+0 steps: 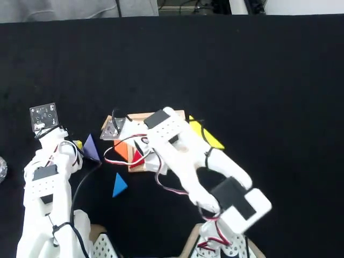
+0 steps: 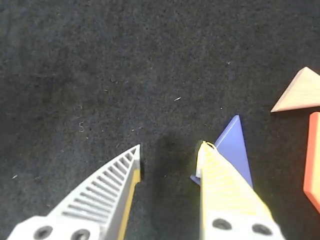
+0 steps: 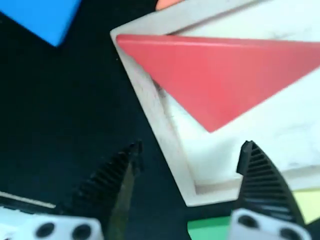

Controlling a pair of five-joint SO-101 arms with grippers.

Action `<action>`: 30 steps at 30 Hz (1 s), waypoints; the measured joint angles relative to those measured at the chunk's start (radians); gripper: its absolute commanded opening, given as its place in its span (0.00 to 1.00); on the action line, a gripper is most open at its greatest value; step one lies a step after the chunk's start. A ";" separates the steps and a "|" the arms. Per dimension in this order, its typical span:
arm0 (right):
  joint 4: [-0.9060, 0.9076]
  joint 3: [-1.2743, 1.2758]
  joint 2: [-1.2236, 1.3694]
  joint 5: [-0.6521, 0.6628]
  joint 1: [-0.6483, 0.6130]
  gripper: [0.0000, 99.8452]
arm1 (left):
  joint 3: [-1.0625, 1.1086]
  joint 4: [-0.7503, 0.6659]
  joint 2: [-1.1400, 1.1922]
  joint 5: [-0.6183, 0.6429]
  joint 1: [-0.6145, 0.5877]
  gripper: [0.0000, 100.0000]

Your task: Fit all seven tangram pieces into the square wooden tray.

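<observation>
The square wooden tray (image 1: pixel 137 116) lies mid-table, largely under my right arm (image 1: pixel 177 148). My right gripper (image 3: pixel 190 149) is open, its fingers straddling a corner of the tray rim (image 3: pixel 172 150). A red triangle (image 3: pixel 220 75) rests tilted across that rim, partly inside the tray. An orange piece (image 1: pixel 122 149) sits at the tray's left edge. My left gripper (image 2: pixel 170 149) is open over bare cloth, its yellow finger touching the edge of a purple triangle (image 2: pixel 235 145). A blue triangle (image 1: pixel 119 185) lies loose nearer the front. A yellow piece (image 1: pixel 208 135) pokes out on the tray's right side.
A green piece (image 3: pixel 210 230) and a bit of yellow (image 3: pixel 307 205) show by the tray corner. Black cloth (image 1: pixel 258 80) covers the table, with wide free room at the back and right. A shiny object (image 1: pixel 2 167) sits at the far left edge.
</observation>
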 measured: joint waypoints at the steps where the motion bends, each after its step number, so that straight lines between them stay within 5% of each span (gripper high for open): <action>1: -0.003 -0.011 0.020 0.000 0.002 0.27 | 0.000 0.000 0.000 0.000 0.000 0.19; 30: 0.011 -0.338 0.287 0.006 0.051 0.27 | 0.000 0.000 0.000 0.000 0.000 0.19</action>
